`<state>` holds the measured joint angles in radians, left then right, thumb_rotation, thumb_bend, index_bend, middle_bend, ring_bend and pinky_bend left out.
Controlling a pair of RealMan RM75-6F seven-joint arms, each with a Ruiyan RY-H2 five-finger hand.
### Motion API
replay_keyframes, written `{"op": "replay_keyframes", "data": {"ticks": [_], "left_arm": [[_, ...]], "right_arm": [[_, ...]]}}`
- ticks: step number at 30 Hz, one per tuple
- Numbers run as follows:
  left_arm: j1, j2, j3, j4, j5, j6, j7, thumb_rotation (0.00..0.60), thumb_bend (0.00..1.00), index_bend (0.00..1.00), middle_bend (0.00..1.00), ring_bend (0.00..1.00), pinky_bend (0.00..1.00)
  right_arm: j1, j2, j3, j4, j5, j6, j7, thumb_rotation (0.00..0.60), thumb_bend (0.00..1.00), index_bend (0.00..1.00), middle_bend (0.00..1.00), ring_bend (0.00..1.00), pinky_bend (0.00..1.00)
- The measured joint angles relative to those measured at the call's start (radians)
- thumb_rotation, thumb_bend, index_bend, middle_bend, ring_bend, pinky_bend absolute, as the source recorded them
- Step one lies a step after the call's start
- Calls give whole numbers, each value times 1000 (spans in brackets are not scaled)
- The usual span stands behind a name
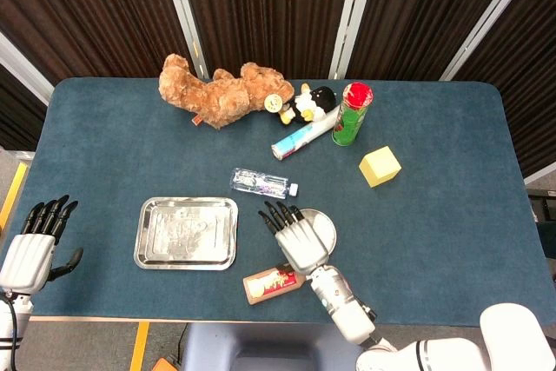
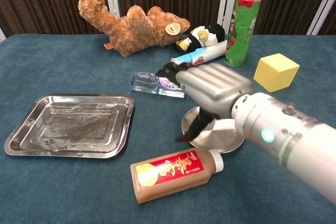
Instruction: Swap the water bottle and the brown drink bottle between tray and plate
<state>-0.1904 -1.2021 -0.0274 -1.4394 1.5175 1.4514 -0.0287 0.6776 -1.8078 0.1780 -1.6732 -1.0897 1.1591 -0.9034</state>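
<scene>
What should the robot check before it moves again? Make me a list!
1. Tray has room for a bottle: ok, nothing lies in it.
2. Plate has room: ok, the right hand covers only part of it and the rest is empty.
3. Right hand holds nothing: ok, fingers spread flat.
4. Water bottle easy to find: ok, lying on the table between tray and plate, further back.
5. Brown drink bottle easy to find: ok, lying on the table in front of the plate.
6. Left hand out of the way: ok, at the table's left edge.
</scene>
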Motion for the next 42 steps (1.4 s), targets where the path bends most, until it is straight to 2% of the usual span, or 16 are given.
{"op": "replay_keyframes", "data": {"ticks": [4,10,14,20,22,24,26,28,31,33,42], "left_arm": [[-6,-6,-2,7,-2,-13,5,600,372,0,0,0,48],[-16,-16,-16,23,-35,-48,12,600,373,0,0,0,48],[-21,-20,-22,33,-50,-64,13,600,373,0,0,0,48],[-28,-23,-31,45,-74,-91,11,600,374,0,0,0,48],[-29,-24,-33,48,-77,-94,9,600,374,0,0,0,48],[-29,-24,-34,49,-80,-96,9,600,373,0,0,0,48],[-30,-25,-36,52,-84,-100,8,600,373,0,0,0,48],[-31,-25,-37,54,-86,-103,7,600,372,0,0,0,48],[-32,-25,-37,54,-86,-105,7,600,372,0,0,0,48],[-32,-24,-36,52,-85,-105,8,600,372,0,0,0,48],[-30,-24,-36,45,-81,-100,16,600,372,0,0,0,48]], "right_arm": [[58,-56,110,124,84,-16,-3,600,181,0,91,16,233],[198,-179,228,372,199,-64,-30,600,181,0,91,16,209],[291,-259,279,537,248,-100,-39,600,189,0,92,16,208],[405,-367,327,791,299,-151,-40,600,221,13,112,16,208],[438,-400,337,874,307,-172,-31,600,238,69,159,20,208],[464,-424,345,938,314,-193,-19,600,275,173,230,50,224],[492,-444,351,997,326,-218,-2,600,306,256,280,94,259],[514,-453,354,1038,342,-233,16,600,324,350,345,172,349],[529,-458,351,1073,350,-240,49,600,343,561,528,454,658],[533,-460,348,1084,349,-241,71,600,350,657,605,571,786],[537,-461,325,1113,314,-221,146,600,365,863,785,767,908]]}}
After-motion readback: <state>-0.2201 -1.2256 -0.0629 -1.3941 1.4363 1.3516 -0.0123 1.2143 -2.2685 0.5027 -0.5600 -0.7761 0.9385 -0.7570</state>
